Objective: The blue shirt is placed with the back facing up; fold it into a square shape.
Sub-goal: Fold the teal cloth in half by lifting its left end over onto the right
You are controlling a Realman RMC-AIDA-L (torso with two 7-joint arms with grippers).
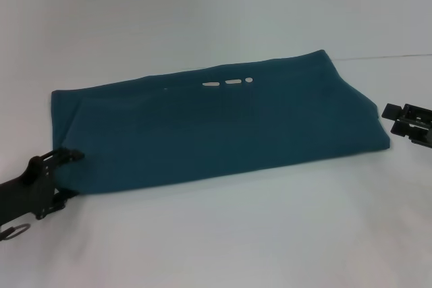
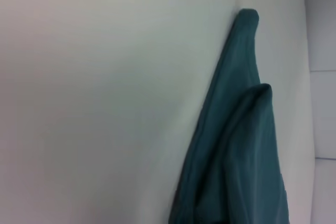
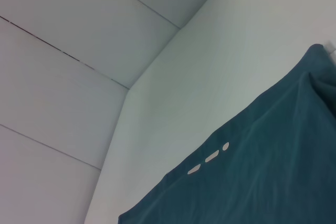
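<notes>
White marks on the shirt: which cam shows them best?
Right wrist view: the white marks show biggest there, two dashes and a dot in a row on the shirt. Head view shows the marks smaller, near the far edge. Left wrist view shows only a folded shirt edge, no marks.

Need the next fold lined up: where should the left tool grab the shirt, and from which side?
Probably the shirt's near-left corner, where the left tool already sits, coming in low from the left. The layered edges meet there, and in the left wrist view they stand up off the table, giving a pinchable fold. The right tool waits off the shirt's right end.
</notes>
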